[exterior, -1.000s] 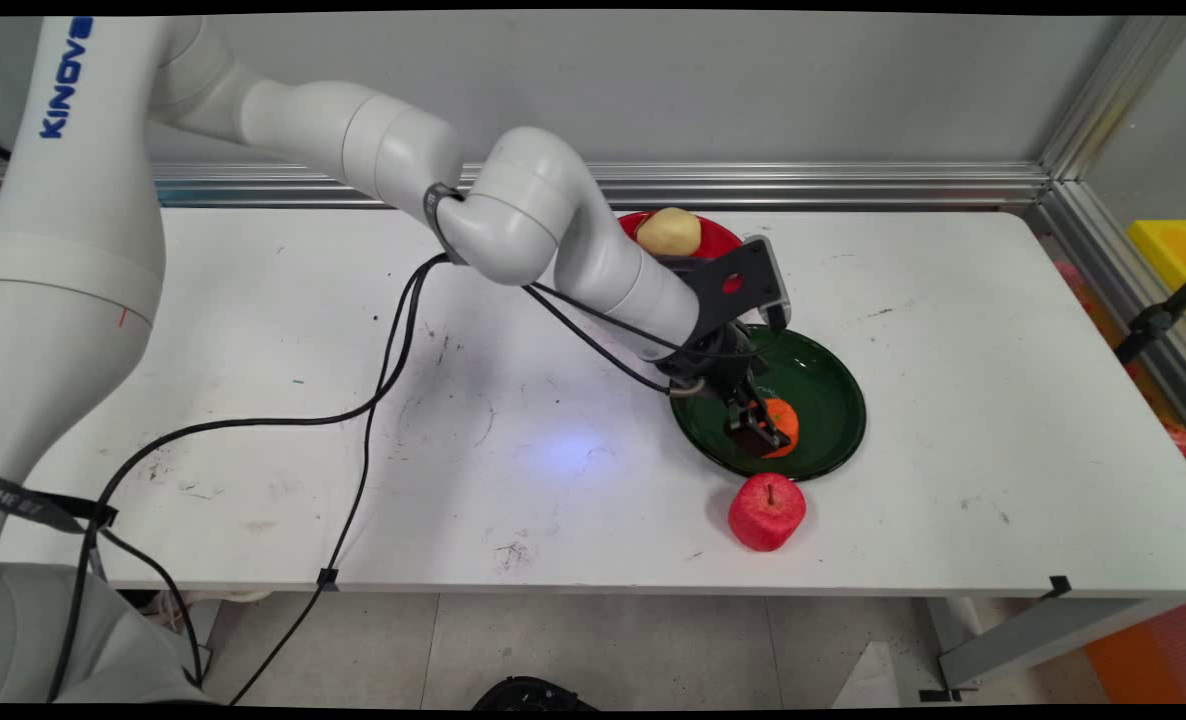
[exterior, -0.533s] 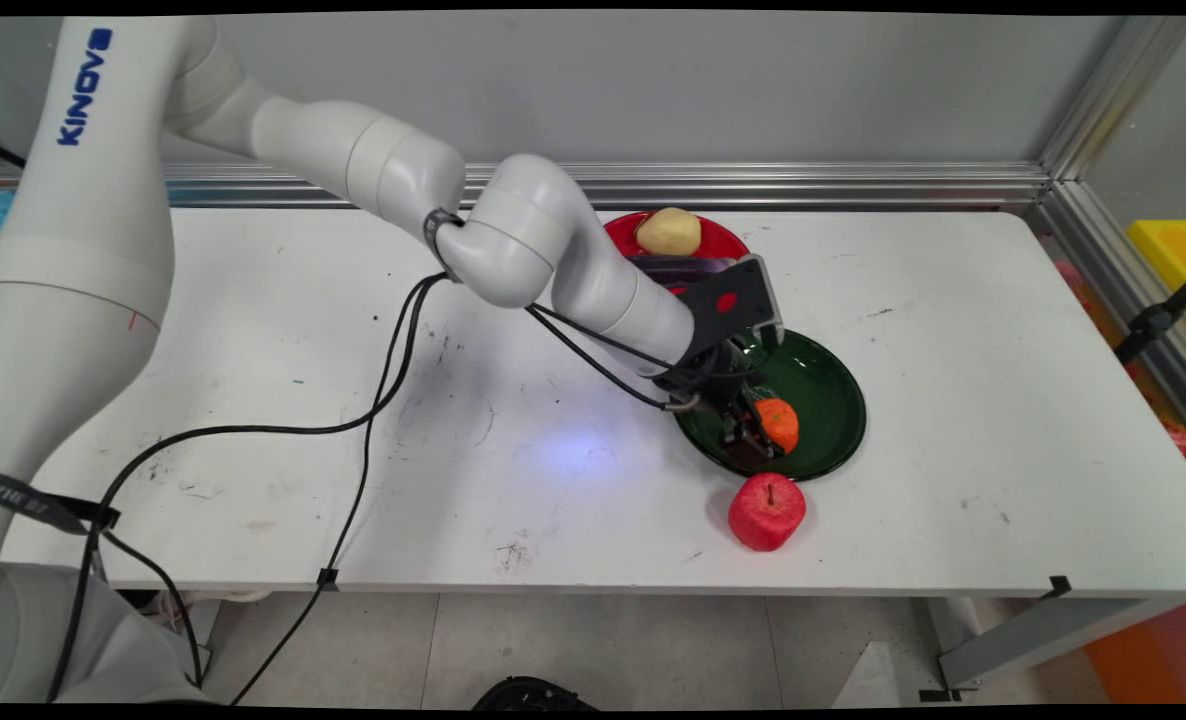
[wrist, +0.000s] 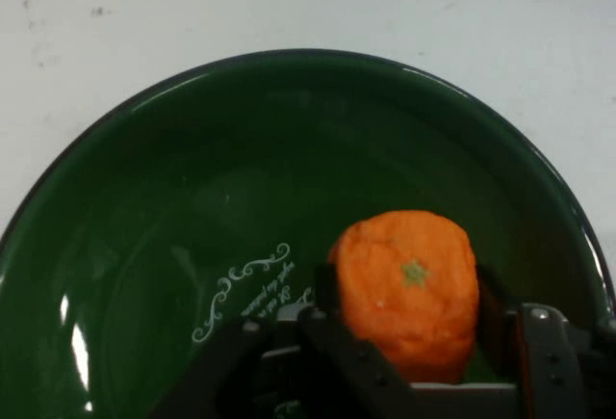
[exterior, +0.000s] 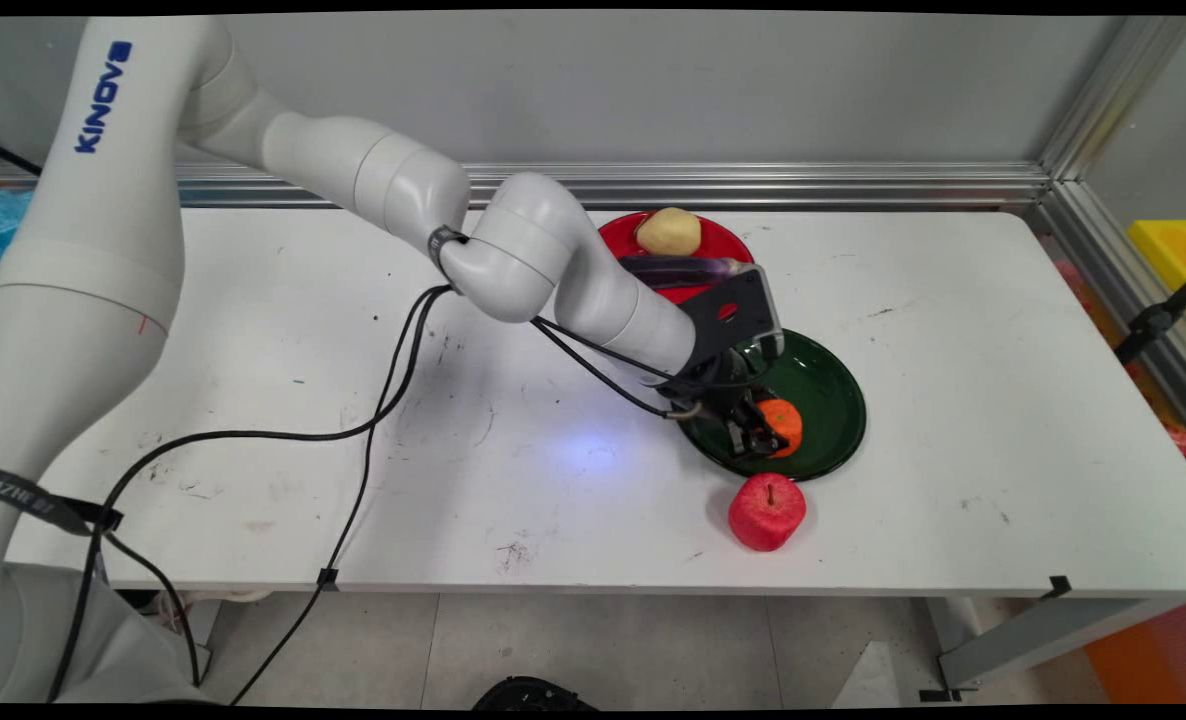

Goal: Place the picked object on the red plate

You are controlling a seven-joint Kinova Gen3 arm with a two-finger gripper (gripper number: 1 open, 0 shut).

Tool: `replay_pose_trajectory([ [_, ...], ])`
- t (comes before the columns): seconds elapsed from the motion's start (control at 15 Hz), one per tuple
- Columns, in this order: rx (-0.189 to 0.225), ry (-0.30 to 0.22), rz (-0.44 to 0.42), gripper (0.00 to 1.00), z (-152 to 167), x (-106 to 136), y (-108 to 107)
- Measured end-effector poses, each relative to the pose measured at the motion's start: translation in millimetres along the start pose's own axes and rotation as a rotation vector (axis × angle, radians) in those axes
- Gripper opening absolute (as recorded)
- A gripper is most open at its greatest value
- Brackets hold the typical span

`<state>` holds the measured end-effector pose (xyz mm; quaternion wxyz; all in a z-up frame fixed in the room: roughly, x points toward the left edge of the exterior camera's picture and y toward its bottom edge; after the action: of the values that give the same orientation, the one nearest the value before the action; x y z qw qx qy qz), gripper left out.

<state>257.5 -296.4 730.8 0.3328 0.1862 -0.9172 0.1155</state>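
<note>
Pincer (wrist: 409,327) closed around the orange (wrist: 407,284), one finger on each flank, low inside the green plate (wrist: 144,197) on the white surface (exterior: 953,400). The fruit looks light and slightly squashy, likely a foam toy, so its broad sides seem the steadiest hold. A red apple (exterior: 767,511) lies just beside the plate's near rim; a red plate (exterior: 723,240) carrying a potato (exterior: 668,231) and an eggplant (exterior: 678,267) sits behind.
</note>
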Motion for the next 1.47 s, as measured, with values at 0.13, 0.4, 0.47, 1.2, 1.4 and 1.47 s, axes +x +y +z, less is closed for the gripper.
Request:
replay_pose_trajectory([
  [0.13,-0.001,0.005,0.000,0.00,0.1,0.6,-0.2],
  [0.4,-0.007,0.018,-0.010,0.00,-4.8,6.0,-4.1],
  [0.47,-0.009,0.022,-0.013,0.00,-8.3,8.6,-7.2],
  [1.2,0.046,-0.006,0.015,0.00,-60.6,5.7,-87.1],
  [1.4,0.074,-0.015,0.024,0.00,-68.4,-2.4,-111.3],
  [1.47,0.082,-0.015,0.027,0.00,-69.3,-4.9,-118.3],
])
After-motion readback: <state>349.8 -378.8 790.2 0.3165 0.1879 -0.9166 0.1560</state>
